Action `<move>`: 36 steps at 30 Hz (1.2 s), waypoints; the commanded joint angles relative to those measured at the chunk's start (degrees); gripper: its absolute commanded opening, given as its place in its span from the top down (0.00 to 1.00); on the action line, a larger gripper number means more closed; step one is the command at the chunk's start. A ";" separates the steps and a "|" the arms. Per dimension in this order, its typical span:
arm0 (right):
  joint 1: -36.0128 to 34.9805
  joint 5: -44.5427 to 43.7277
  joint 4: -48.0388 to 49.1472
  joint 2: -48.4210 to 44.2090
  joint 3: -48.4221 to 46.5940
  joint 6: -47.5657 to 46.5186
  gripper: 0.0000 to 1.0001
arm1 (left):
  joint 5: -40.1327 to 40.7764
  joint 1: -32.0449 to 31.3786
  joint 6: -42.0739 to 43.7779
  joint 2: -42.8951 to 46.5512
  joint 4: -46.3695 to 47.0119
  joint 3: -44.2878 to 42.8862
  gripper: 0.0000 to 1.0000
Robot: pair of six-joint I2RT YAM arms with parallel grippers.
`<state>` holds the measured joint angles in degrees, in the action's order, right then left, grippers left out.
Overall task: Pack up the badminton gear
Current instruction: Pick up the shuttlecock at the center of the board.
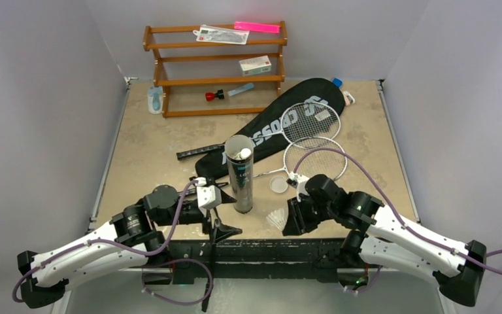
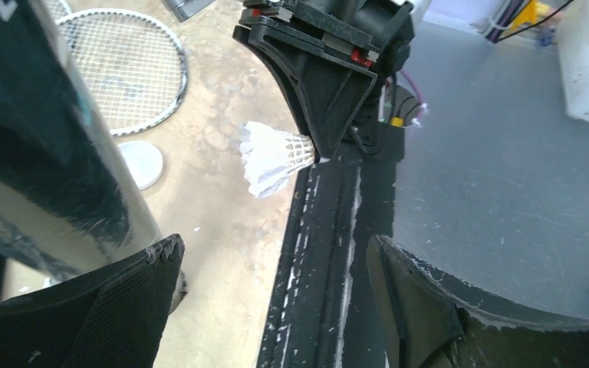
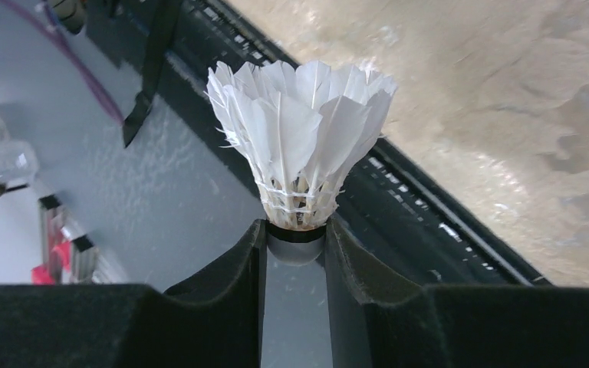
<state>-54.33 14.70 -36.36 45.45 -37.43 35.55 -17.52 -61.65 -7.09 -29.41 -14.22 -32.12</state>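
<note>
Tan table [image 1: 150, 144], grey walls all round, a wooden rack [image 1: 216, 69] standing at the back left. At the near edge the left gripper [image 1: 217, 226] is held well above the table, just left of the tube [image 1: 240, 176]. Its jaws are spread wide with nothing between them. From the left wrist its fingers [image 2: 123, 307] stand well apart, only the table edge in the gap, and the tube's dark wall is just outside the left one.

The tube stands upright near the front middle, mouth open, white shuttlecocks [image 1: 241, 154] showing at the top. Behind it the bag [image 1: 281, 121] lies slanted toward the back right, lettering up. Just right of the tube, a small round lid [image 1: 278, 184] lies flat on the table.

Next over is the loose shuttlecock [image 3: 303, 130], at the table's near edge. The right gripper [image 3: 295, 239] has it pinched by the cork base, jaws narrowed onto it, feathers fanning out toward the left arm.

Further right, the far racket [image 1: 310, 123] lies with its head partly over the bag's edge. The near racket [image 1: 315, 159] lies on the table just in front of it, the two heads touching or nearly so.
</note>
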 commanded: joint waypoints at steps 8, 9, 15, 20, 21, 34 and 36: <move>0.01 24.62 12.49 -5.11 -1.10 3.52 0.74 | -13.70 -0.40 -13.51 2.59 20.07 7.94 0.14; 0.06 26.42 14.24 -5.29 -0.82 4.17 0.74 | -15.12 -0.41 -13.96 3.07 21.33 8.54 0.15; 0.06 30.77 20.63 -5.92 0.30 6.34 0.74 | -20.89 -0.40 -15.34 3.28 25.60 9.54 0.25; 0.03 32.92 24.69 -4.90 0.93 7.17 0.74 | -21.08 -0.40 -15.19 2.07 26.72 9.71 0.26; 0.02 32.91 24.86 -4.55 0.80 6.96 0.74 | -21.54 -0.43 -15.11 1.43 27.62 9.66 0.26; 0.06 32.43 28.12 -0.86 -0.06 6.04 0.68 | -21.29 -0.41 -12.93 -5.30 29.89 7.51 0.80; 0.04 31.88 27.86 -1.20 0.19 5.98 0.57 | -20.42 -0.40 -12.69 -5.28 28.44 6.91 1.00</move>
<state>-54.33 46.06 -10.98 44.86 -36.60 41.98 -38.33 -61.89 -21.19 -34.98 13.17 -22.68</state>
